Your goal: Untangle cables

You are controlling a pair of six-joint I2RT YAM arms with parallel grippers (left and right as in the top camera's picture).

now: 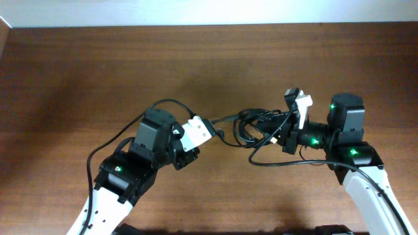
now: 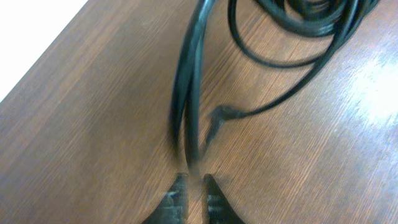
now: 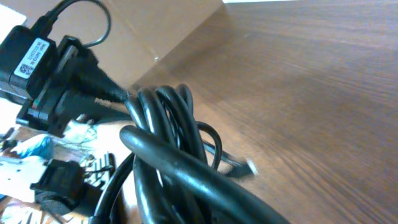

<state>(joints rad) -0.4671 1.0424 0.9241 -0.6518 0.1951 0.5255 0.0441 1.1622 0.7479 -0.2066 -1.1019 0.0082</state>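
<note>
Limp, light cables [image 1: 258, 124] stretch between left gripper [image 2: 196, 190], now opening and holding none, and right gripper [image 1: 292, 125], seemingly clasping them; single strands should pull easiest.

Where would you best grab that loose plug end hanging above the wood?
Probably just behind the plug end, on its stiff neck, from straight above: it hangs above the table, apart from the tangled cables, so fingers could straddle it.
</note>
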